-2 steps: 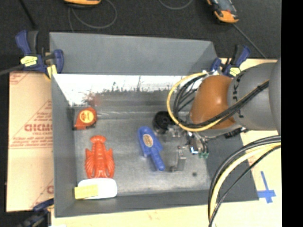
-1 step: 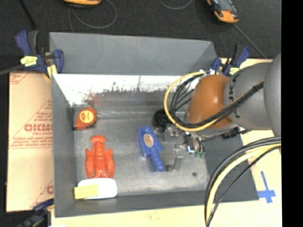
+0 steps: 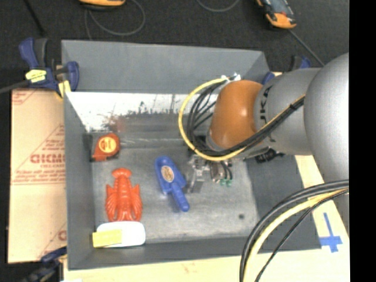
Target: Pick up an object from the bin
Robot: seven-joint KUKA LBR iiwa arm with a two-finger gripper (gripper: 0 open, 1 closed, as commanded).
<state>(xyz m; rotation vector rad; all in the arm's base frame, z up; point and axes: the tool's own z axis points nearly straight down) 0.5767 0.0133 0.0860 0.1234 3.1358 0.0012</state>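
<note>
My arm (image 3: 314, 113) comes in over the right edge of the bin (image 3: 158, 69). It is big and grey. It has a round orange cover (image 3: 235, 115) on the wrist, and loops of yellow and black cables (image 3: 187, 119) go around the cover. The bin is grey metal with a flat floor.

My gripper (image 3: 200, 176) sticks out below the orange cover, low over the middle of the bin floor. I cannot tell if it is open or closed, because it looks small and dark from up here.

The thing closest to my gripper is a blue toy (image 3: 171, 184). It is long, with a fat oval top that has an orange spot on it. Its thin end points toward the bin's near edge. It lies flat in the middle of the floor, a bit tilted, just beside my gripper on the left. I cannot tell if the two touch.

A red lobster (image 3: 123, 195) lies flat between the blue toy and the bin's left edge. An orange tape measure (image 3: 106, 147) sits by the left edge, toward the far left corner. A white and yellow block (image 3: 119, 235) lies in the near left corner, just beside the lobster's end. These three are well apart from my gripper.
</note>
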